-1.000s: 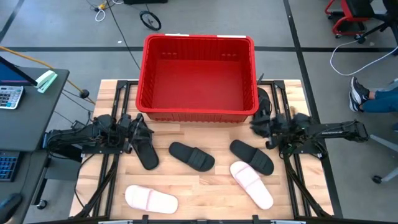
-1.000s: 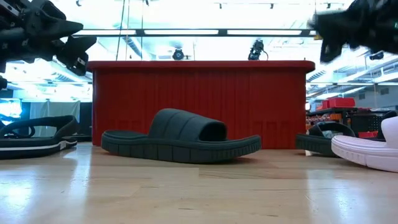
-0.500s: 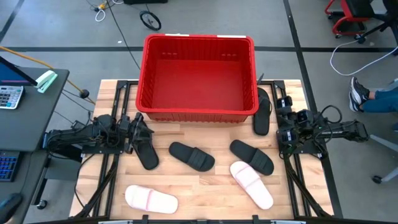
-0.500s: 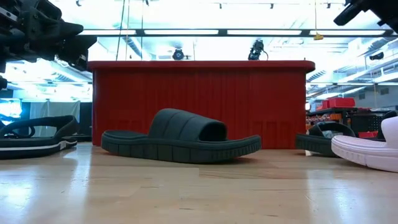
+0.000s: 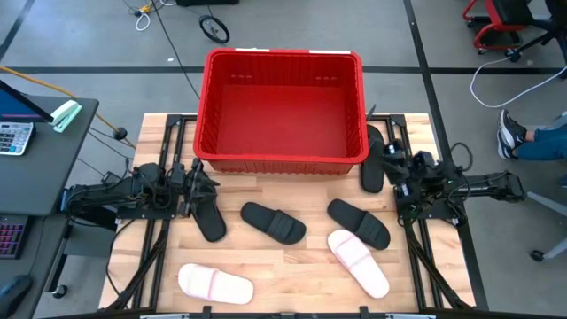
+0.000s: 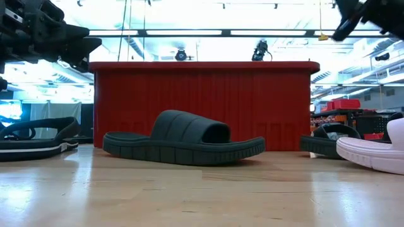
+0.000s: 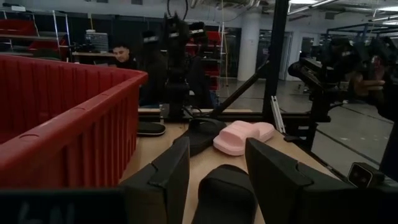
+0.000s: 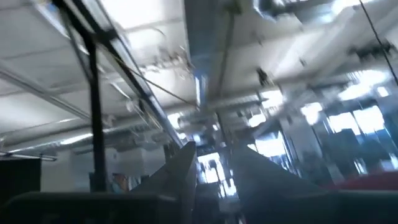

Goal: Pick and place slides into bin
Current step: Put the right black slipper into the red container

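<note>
The red bin point(image 5: 283, 106) stands at the table's far middle. Four black slides lie sole-down on the wood: one at the left point(image 5: 205, 215), one in the middle point(image 5: 273, 222), one right of it point(image 5: 359, 221), one by the bin's right wall point(image 5: 374, 158). Two pale pink slides point(image 5: 359, 261) point(image 5: 215, 283) lie nearer the front. My left gripper point(image 5: 198, 182) hangs open above the left black slide point(image 7: 222, 194), apart from it. My right gripper point(image 5: 392, 167) is raised at the right, tipped toward the ceiling, open point(image 8: 214, 167) and empty.
Dark arm frames run along both table sides point(image 5: 155, 257) point(image 5: 425, 257). A desk with a calculator point(image 5: 13, 137) stands off the left edge. A seated person's shoe point(image 5: 509, 133) shows at the right. Bare wood lies between the slides near the front edge.
My right gripper has drawn back toward the table's right edge, risen and tipped its fingers upward, uncovering the black slide beside the bin's right wall. My left gripper has rolled slightly in place. No slide has moved.
</note>
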Controlling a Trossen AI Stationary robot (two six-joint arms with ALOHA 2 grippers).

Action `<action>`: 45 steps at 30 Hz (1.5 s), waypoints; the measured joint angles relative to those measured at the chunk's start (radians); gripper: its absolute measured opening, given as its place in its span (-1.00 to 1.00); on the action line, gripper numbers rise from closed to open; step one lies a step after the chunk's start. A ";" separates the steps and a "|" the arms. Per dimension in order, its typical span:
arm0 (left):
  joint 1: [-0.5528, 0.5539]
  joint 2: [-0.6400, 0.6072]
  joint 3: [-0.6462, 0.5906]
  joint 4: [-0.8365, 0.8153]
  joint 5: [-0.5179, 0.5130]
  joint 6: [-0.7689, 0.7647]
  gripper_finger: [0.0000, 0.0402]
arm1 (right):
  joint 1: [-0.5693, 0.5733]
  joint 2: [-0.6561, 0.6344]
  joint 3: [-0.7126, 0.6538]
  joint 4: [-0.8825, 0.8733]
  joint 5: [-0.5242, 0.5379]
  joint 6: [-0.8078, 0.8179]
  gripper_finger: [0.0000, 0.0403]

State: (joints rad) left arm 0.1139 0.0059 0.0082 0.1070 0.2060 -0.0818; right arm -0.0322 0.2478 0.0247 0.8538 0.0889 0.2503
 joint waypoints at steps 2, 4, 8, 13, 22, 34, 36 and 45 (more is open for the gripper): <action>0.000 0.000 0.000 0.000 -0.005 0.000 -0.19 | 0.000 0.001 0.000 -0.079 0.056 0.034 -0.46; 0.000 0.000 0.000 0.000 -0.012 0.000 -0.19 | 0.000 0.001 0.000 -0.117 0.137 0.043 -0.46; 0.000 0.000 0.000 0.002 -0.029 -0.003 -0.19 | 0.000 0.008 0.000 -0.145 0.235 0.046 -0.46; 0.000 0.000 0.000 0.032 -0.079 -0.001 -0.19 | 0.003 0.030 0.068 -0.142 0.159 0.065 -0.46; 0.000 0.000 0.000 0.133 -0.164 0.000 -0.19 | 0.008 0.337 0.464 -0.335 -0.020 -0.175 -0.46; 0.000 0.000 0.000 0.128 -0.166 0.000 -0.19 | 0.134 0.863 0.854 -1.251 -0.114 0.512 -0.46; 0.000 0.000 0.000 0.127 -0.166 0.000 -0.19 | 0.172 0.908 0.897 -1.334 -0.163 0.660 -0.46; 0.000 0.000 0.000 0.127 -0.167 0.000 -0.19 | 0.260 0.994 1.042 -1.731 -0.108 0.848 -0.50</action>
State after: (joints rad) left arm 0.1143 0.0059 0.0082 0.2340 0.0393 -0.0822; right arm 0.2276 1.2422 1.0671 -0.8776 -0.0188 1.0979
